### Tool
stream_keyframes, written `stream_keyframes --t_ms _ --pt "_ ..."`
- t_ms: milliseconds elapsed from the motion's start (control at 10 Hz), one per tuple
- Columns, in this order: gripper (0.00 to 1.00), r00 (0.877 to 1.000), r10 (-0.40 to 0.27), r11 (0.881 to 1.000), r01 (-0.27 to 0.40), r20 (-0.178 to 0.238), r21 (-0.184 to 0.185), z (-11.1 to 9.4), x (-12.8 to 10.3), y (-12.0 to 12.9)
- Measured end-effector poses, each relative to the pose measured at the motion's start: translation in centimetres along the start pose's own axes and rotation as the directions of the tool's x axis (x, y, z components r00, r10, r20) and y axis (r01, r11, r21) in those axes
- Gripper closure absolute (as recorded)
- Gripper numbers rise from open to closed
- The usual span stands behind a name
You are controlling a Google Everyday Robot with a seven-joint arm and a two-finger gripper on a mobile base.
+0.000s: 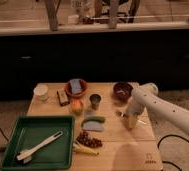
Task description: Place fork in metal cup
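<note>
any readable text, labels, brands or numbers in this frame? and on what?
Nothing here can be read as text.
Small dark mark on the near right corner of the table: too small to read.
Dark packet beside the white cup: label, if any, too blurred to read.
Metal cup: no marking visible.
Gripper, low over the table's right side: no lettering visible.

Warm light pools on the counter [48,107]; the backdrop [88,55] behind sinks into darkness; the gripper [131,123], low over the counter's right side, hangs from a brightly lit white arm [163,107].
</note>
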Motion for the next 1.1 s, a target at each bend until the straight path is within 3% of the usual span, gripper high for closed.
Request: stream_keyframes --t_ms 200,300,1100 --pt "0.95 1.000 -0.003 1.000 0.003 -0.004 0.001 -0.44 0.11 -0.01" --pt "0.99 1.000 -0.003 1.000 0.003 -0.007 -0.005 -0.50 0.21 0.21" --pt "1.00 1.000 -0.006 1.000 0.006 -0.006 -0.006 -0.36 -0.04 0.76"
